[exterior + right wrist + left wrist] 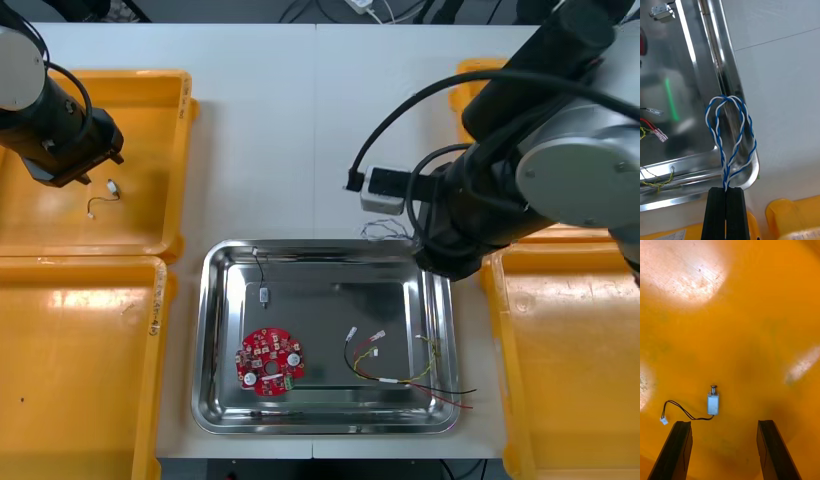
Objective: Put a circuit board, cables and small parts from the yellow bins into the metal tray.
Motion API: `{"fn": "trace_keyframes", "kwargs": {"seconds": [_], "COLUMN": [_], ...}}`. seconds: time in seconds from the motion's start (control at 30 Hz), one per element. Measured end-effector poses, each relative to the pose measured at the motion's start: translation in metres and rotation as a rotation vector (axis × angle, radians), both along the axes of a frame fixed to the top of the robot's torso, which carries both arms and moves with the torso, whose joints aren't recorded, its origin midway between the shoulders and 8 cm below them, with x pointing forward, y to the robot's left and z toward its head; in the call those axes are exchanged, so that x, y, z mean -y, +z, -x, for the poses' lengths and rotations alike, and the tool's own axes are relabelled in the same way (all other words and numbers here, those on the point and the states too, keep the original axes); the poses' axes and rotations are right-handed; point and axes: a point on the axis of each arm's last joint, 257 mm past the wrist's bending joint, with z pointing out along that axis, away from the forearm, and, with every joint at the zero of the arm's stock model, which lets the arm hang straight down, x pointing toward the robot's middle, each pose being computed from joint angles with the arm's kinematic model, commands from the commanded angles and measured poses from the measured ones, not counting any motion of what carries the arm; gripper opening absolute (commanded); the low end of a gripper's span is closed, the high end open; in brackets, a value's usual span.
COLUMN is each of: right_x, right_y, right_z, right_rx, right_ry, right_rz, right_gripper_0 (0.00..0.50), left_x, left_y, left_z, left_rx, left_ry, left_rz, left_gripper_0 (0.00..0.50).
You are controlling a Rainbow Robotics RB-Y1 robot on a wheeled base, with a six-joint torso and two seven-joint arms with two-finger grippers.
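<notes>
Pinching twisted blue and white cable (730,127) in right pincer (726,189) by metal tray (685,161) corner, for dropping in; holding left pincer (724,423) wide over small metal part (713,404), for pickup.

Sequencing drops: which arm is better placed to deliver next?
Right: the right gripper is shut on the blue and white cable over the tray's corner; the left gripper, open, is over a yellow bin.

An electronics workshop, seemingly: yellow bins (140,150) flank a metal tray (330,310); a red circuit board (269,361) inside
</notes>
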Motion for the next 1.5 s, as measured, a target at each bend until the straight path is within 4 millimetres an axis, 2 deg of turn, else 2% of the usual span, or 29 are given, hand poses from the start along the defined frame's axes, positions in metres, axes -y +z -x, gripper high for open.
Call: {"fn": "trace_keyframes", "kwargs": {"seconds": [0.33,0.57,0.8,1.13,1.5], "right_x": [-0.009,-0.013,-0.026,-0.036,-0.034], "right_y": [-0.033,-0.052,-0.072,-0.090,-0.109], "right_z": [0.012,-0.003,-0.007,-0.010,-0.008], "right_rx": [-0.032,0.005,0.007,0.027,0.044], "right_ry": [0.079,0.079,0.088,0.097,0.104], "right_rz": [0.094,0.126,0.136,0.143,0.180], "right_gripper_0": [0.000,0.000,0.000,0.000,0.000], "left_x": [-0.009,-0.006,0.000,0.006,0.004], "left_y": [-0.010,-0.009,-0.014,-0.020,-0.032], "left_z": [-0.004,-0.013,-0.013,-0.010,-0.008], "left_rx": [-0.006,0.026,0.021,0.004,0.005], "left_ry": [0.014,0.013,-0.022,-0.053,-0.052], "left_rz": [0.016,0.048,0.045,0.040,0.042], "left_gripper_0": [0.500,0.500,0.500,0.500,0.500]}}
